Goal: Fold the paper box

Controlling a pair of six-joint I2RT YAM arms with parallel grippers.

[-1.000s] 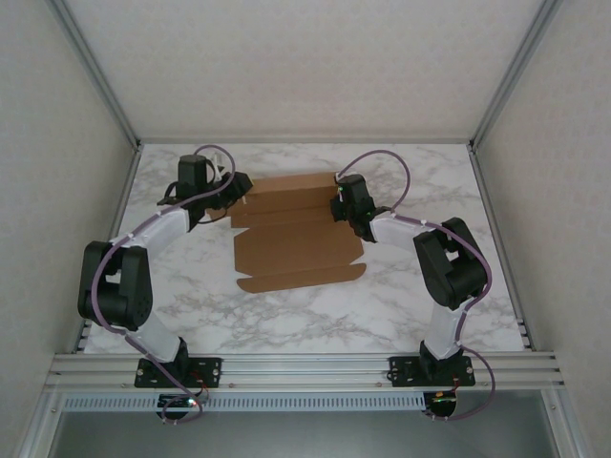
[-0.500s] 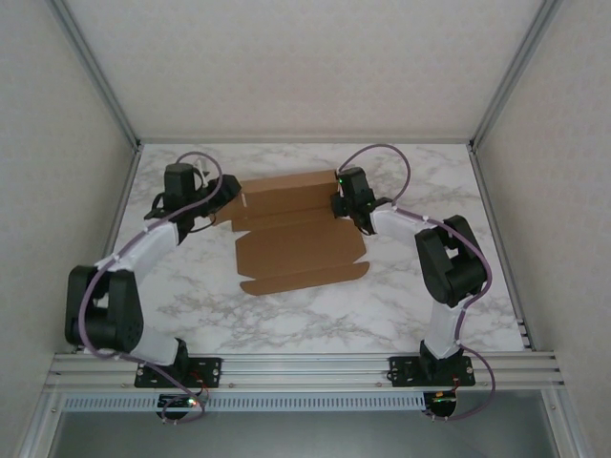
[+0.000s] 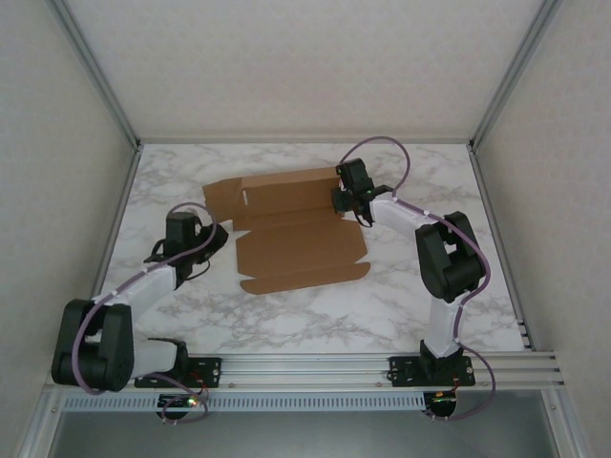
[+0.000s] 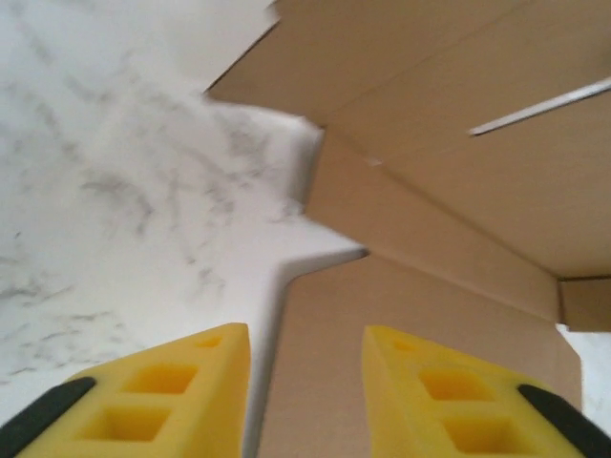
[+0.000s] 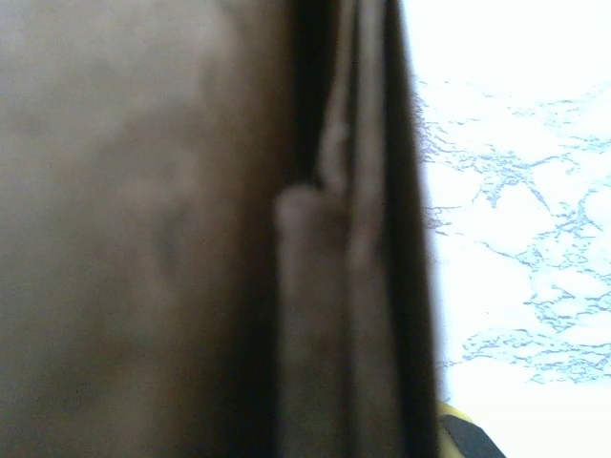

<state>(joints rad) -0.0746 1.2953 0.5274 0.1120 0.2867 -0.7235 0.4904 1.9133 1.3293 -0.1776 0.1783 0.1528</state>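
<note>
Top external: left arm low and outstretched, left claw (image 3: 218, 232) wide beside the paper box (image 3: 298, 246); right claw (image 3: 343, 202), gap indiscernible.

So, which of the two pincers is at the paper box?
The right pincer: it sits at the right edge of the paper box. The left pincer is just short of its left edge.

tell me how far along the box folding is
Early. Done: little; the paper box lies mostly flat, only its far panels creased. In hand: the right gripper sits at the far right flap, close against layered cardboard. The left gripper hangs by the left edge, fingers apart and empty. Left, likely: raising the walls and closing the lid.
</note>
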